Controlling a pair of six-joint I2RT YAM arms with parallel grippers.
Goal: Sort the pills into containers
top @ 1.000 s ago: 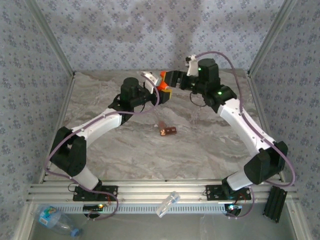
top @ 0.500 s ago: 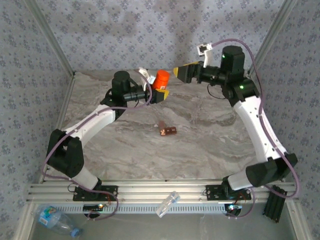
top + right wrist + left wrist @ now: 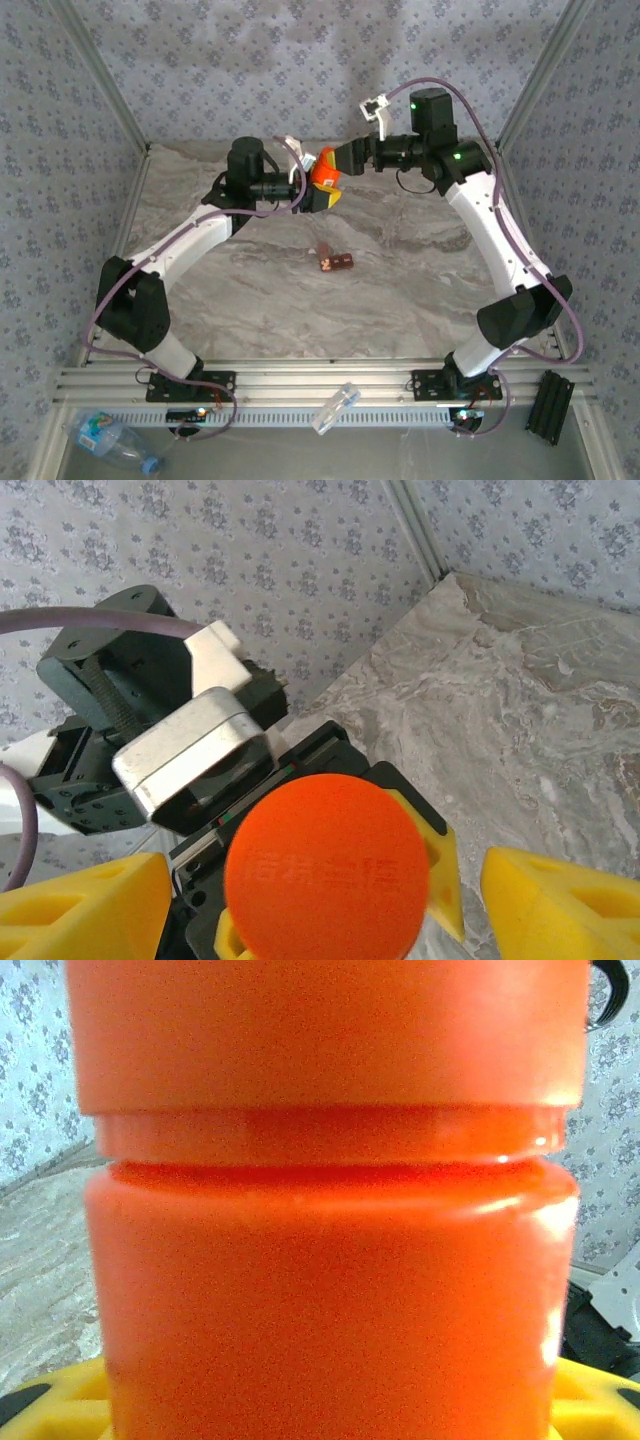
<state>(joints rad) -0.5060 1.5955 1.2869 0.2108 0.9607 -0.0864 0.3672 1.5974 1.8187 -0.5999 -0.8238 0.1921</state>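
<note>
- Bottle [image 3: 324,170], orange-red, is up off the table [image 3: 400,290] at its far middle, between the two grippers.
- Left gripper [image 3: 322,186] is clamped on the bottle's body; in the right wrist view its yellow fingers [image 3: 436,848] press against both sides of it.
- Left wrist view: the bottle [image 3: 330,1210] is very close, with the cap above a ridged neck.
- Round cap top faces the right wrist camera squarely [image 3: 325,865].
- Right gripper [image 3: 341,159] stands at the cap end with jaws apart; its yellow fingers [image 3: 80,905] flank the cap on both sides, with a gap at each side.
- Small brown pieces [image 3: 335,262] lie mid-table, well apart from both grippers.
</note>
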